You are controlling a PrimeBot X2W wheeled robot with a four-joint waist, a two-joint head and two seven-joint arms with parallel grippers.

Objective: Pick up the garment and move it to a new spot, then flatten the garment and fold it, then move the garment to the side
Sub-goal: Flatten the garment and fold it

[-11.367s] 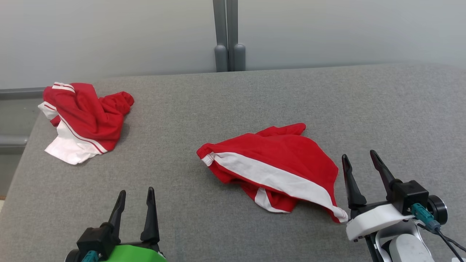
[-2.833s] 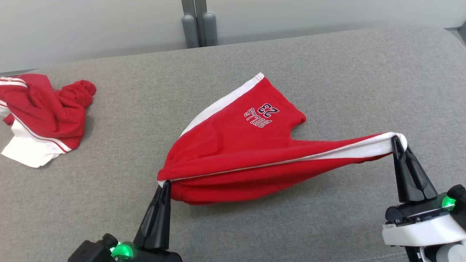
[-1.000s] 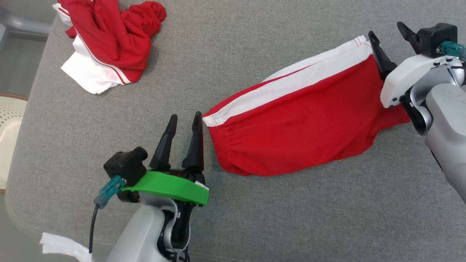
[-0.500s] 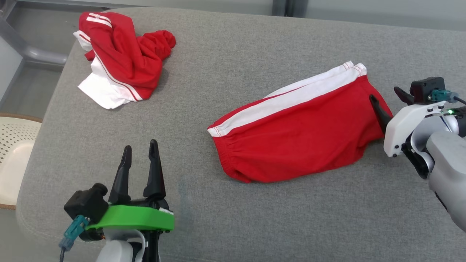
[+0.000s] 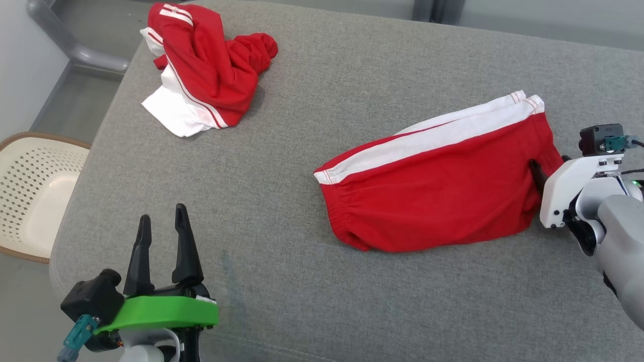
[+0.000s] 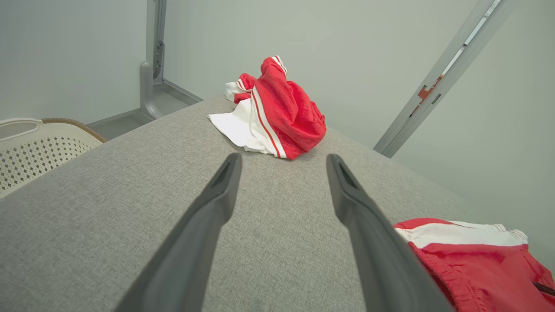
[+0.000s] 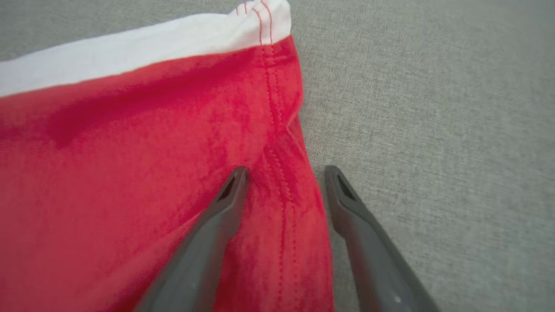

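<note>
- We have released the red shorts (image 5: 437, 186); they now lie flattened, well to the right of the crumpled red-and-white garment (image 5: 211, 70).
- Left gripper (image 5: 162, 211): jaws open, withdrawn.
- Right gripper (image 7: 286, 169): jaws open, straddling the leg hem.
- We judge that folding comes next.

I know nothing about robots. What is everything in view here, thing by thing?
shorts: one, red with a white side stripe, laid flat on the right of the padded surface
crumpled garment: one, red and white, far left corner of the surface
padded surface: one, grey, under both garments
basket: one, cream, perforated, low beside the surface's left edge
metal posts: two, grey, against the pale wall
left gripper: one, dark fingers on a green mount, open, over bare surface at lower left
right gripper: one, dark fingers on a white mount, open, astride the shorts' right hem
</note>
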